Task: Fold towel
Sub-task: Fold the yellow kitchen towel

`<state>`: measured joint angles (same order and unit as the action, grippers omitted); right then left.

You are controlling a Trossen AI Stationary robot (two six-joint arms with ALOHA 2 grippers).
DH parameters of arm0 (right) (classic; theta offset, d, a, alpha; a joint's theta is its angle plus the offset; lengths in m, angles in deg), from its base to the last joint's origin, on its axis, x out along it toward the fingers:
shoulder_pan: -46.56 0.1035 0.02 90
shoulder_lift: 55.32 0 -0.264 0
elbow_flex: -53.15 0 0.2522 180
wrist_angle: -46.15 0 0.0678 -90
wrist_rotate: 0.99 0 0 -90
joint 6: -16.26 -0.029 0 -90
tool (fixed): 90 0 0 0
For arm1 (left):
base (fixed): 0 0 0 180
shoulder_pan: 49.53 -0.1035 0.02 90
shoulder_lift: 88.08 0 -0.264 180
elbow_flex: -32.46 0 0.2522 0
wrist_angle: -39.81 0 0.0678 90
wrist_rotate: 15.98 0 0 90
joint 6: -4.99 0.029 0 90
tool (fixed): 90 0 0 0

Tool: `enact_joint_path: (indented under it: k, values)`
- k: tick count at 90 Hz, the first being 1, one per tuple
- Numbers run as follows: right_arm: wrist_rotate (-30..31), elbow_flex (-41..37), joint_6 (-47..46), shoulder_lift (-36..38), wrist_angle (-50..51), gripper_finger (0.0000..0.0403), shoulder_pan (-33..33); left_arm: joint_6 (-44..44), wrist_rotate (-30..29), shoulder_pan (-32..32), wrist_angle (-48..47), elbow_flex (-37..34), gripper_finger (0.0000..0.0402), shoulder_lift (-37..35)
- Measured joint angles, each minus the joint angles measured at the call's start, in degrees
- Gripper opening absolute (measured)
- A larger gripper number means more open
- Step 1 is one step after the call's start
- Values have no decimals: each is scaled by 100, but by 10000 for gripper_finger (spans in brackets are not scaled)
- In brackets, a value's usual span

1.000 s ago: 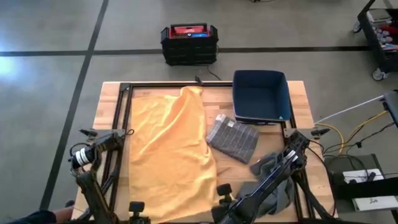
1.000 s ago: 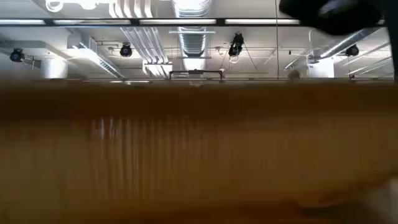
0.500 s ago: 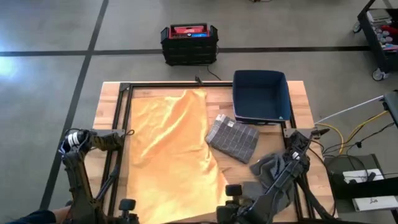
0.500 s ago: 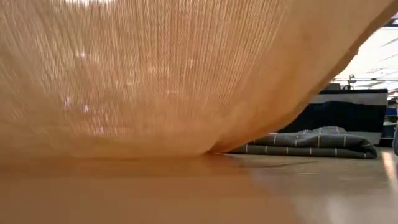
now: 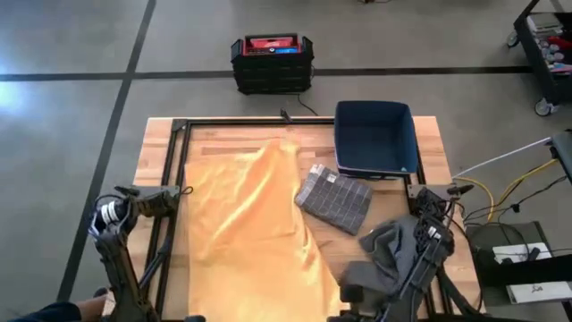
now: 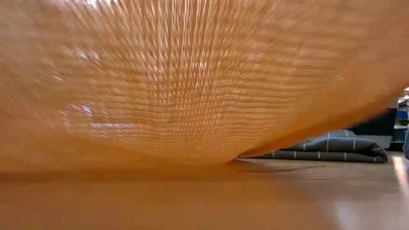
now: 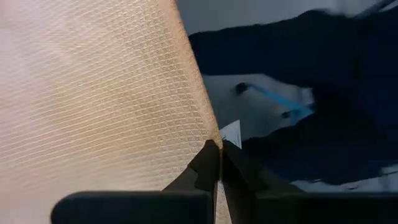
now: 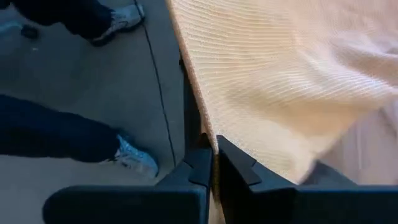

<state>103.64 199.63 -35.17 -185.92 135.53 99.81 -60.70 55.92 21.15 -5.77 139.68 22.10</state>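
Two sets of jaws carry the whole risk here: the left gripper (image 7: 219, 163) and the right gripper (image 8: 212, 163) are each pressed together on an edge of the orange towel (image 5: 246, 215), with only a thin strip of cloth caught between the tips. If either pinch slips, that edge could drop and the fold would likely come out crooked. Uneven pulling by the two arms might also skew the cloth or drag it off the near edge of the counter (image 5: 161, 134), over which it is spread and partly lifted. It could brush the folded grey checked towel (image 5: 334, 198) just beside it.

By count: one orange towel, one folded checked towel, one loose grey cloth (image 5: 398, 246) by the right arm, one blue bin (image 5: 376, 139), one black and red crate (image 5: 272, 61) on the floor.
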Motion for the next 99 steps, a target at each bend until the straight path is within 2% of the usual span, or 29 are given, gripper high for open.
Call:
enact_joint_path:
  k: [10,25,53,63,79,99]
  values:
    - [-132,0,246,0,-443,0,81,0,27,105,-176,304,0,38]
    - [-326,0,473,0,-950,0,71,-256,-111,279,-1066,770,0,38]
    - [-830,160,92,20,-1040,0,90,-973,-149,493,-1070,843,0,38]
    - [-624,190,427,31,-994,0,81,-860,-210,495,-1153,847,0,38]
    - [-248,190,936,40,-773,0,-185,-883,-243,427,-1864,849,0,-20]
    - [215,190,1203,133,-174,0,-598,-992,-599,205,-3808,1034,0,-224]
